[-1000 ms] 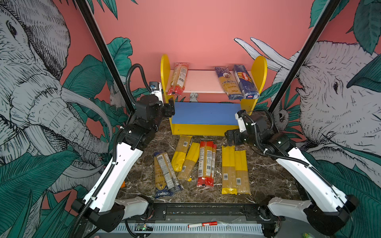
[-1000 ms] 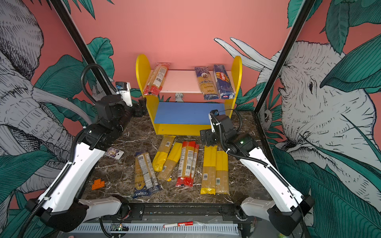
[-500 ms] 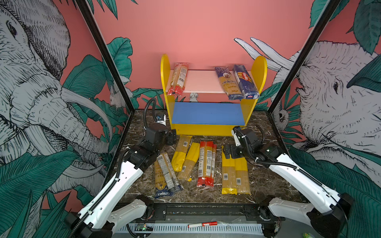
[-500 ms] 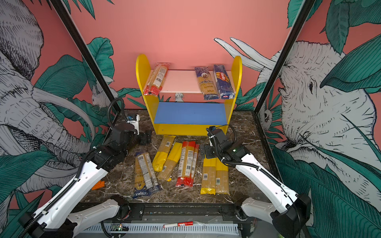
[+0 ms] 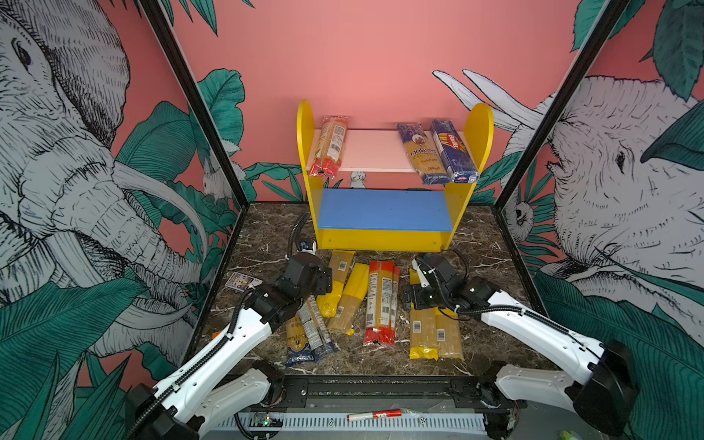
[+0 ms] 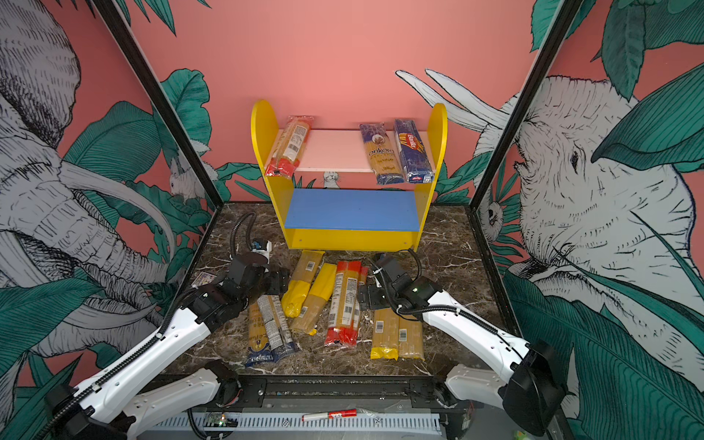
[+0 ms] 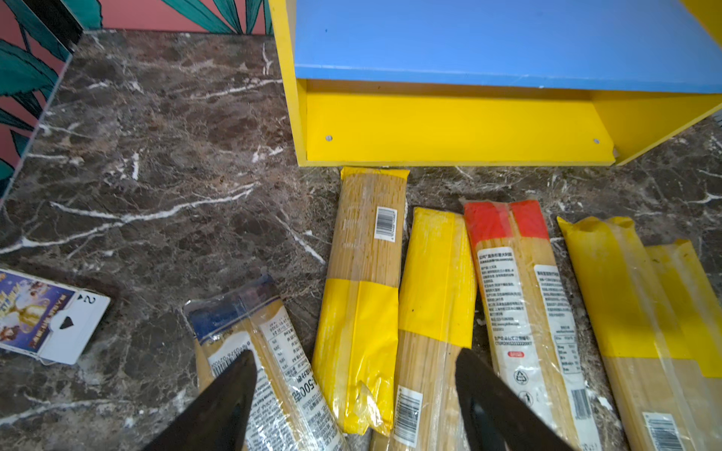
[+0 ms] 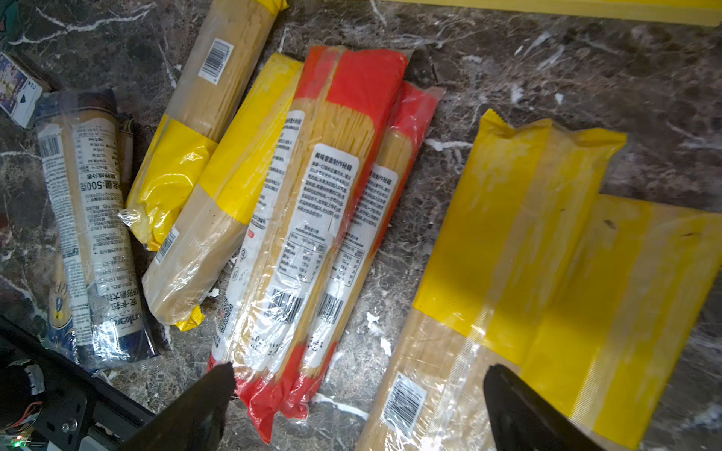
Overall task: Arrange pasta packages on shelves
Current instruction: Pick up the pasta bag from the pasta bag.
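The shelves (image 5: 384,238) stand at the back. Their pink upper board (image 5: 371,152) carries a red-ended pack (image 5: 329,146), a dark blue pack (image 5: 421,152) and a Barilla box (image 5: 453,150); the blue lower board (image 5: 383,209) is bare. Several pasta packages lie on the marble floor: dark blue packs (image 5: 308,335), half-yellow packs (image 7: 361,289), red-ended packs (image 8: 312,218) and a half-yellow pair (image 8: 547,254). My left gripper (image 7: 355,355) hangs open over the half-yellow packs, holding nothing. My right gripper (image 8: 360,370) is open above the gap between the red-ended packs and the half-yellow pair.
A playing-card box (image 5: 242,282) lies on the floor to the left of my left arm. A red-and-white marker pen (image 5: 375,414) rests on the front rail. Patterned walls with black corner posts close in both sides and the back.
Both arms have come down and back from shelf height to just above the packs on the floor. Both grippers stay open and empty.
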